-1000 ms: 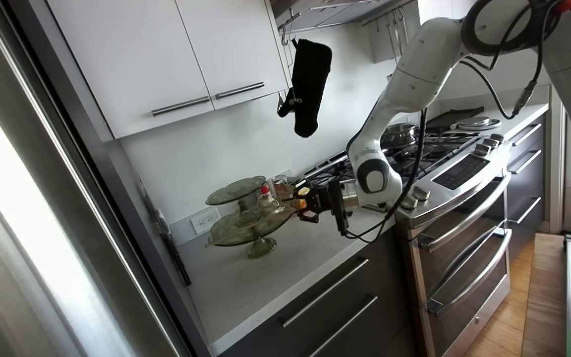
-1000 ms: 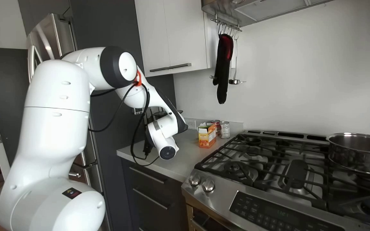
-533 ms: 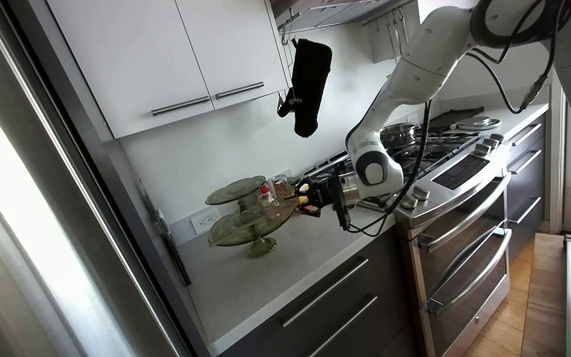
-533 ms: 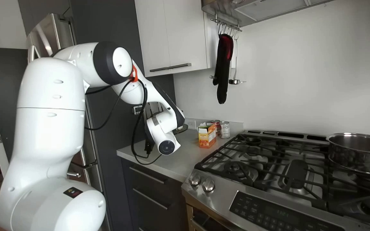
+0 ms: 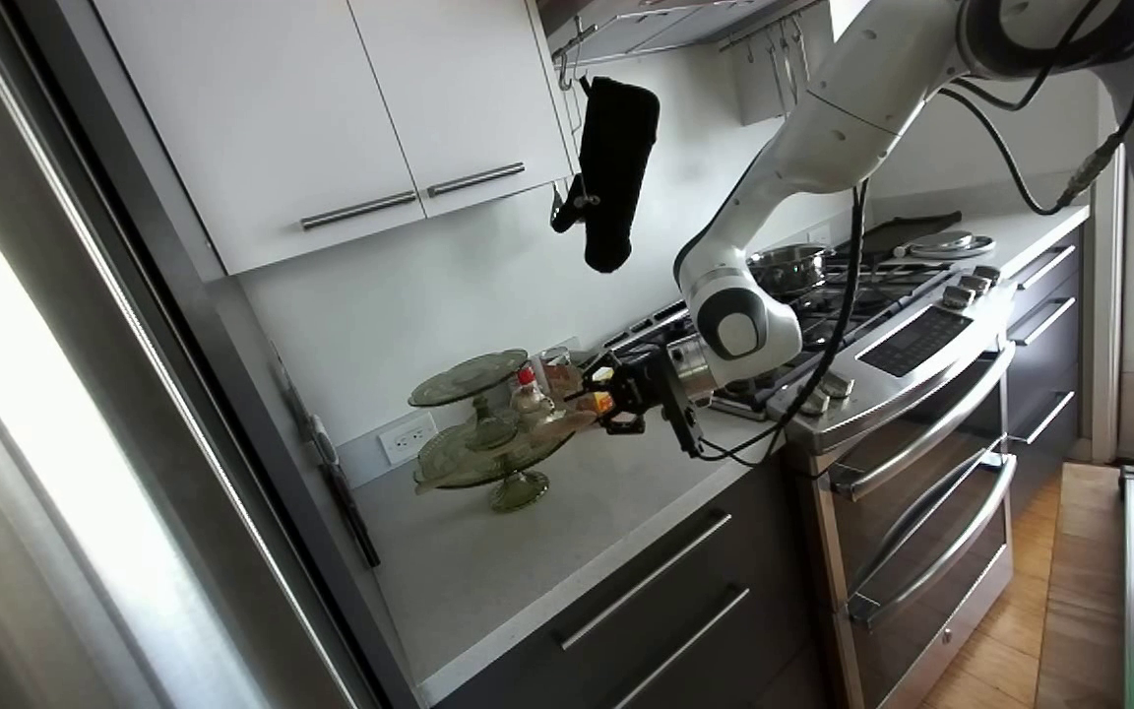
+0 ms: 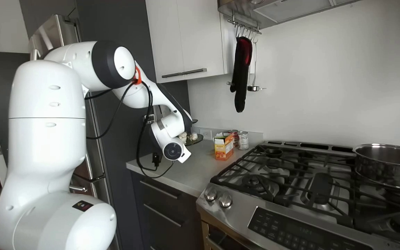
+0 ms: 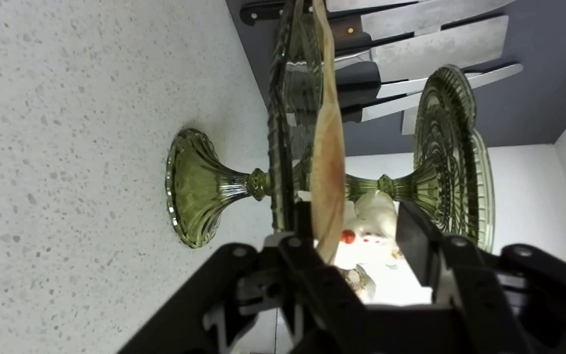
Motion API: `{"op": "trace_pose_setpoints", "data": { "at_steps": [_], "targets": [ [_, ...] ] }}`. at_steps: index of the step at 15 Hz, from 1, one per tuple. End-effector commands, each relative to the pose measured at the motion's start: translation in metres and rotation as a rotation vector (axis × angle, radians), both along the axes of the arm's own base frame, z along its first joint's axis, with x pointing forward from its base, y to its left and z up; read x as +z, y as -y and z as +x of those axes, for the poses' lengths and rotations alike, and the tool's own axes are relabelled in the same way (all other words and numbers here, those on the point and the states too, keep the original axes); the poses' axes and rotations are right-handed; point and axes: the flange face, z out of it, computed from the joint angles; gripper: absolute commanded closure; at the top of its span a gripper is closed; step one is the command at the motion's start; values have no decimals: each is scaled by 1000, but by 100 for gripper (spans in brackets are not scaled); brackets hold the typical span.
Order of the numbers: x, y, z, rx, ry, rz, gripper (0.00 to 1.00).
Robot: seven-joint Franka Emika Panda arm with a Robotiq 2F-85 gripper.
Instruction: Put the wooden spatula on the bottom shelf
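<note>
The wooden spatula lies across the bottom shelf of the green glass stand, its near end past the rim. In the wrist view the spatula runs along the bottom shelf's rim, seen edge-on. My gripper is at the spatula's near end. In the wrist view my gripper is open. Its left finger is close beside the spatula; I cannot tell if they touch. The right finger is well apart from it, near the upper tray. In an exterior view my own arm hides the jaws and spatula.
A red-topped item and pale bulbs sit on the bottom shelf. The upper tray is above it. An orange box and cans stand by the stove. Knives hang on the side wall.
My arm has shifted, moving left in an exterior view and uncovering more of the stand. The spatula's near end sits slightly lower than half a second ago.
</note>
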Motion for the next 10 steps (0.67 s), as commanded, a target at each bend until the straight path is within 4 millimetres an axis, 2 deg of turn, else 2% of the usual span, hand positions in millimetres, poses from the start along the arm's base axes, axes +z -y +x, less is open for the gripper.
{"op": "trace_pose_setpoints", "data": {
  "at_steps": [1,2,3,4,5,7,10],
  "targets": [
    [8,-1,-10,-8,-15,-63,45],
    [10,-1,-11,-9,-17,-74,44],
    [13,0,-12,-13,-19,-87,36],
    [16,1,-13,-14,-20,-99,39],
    [19,2,-13,-16,-22,-112,36],
    [25,3,-13,-20,-24,-136,38],
    [29,4,-11,-25,-36,-161,28]
  ]
}}
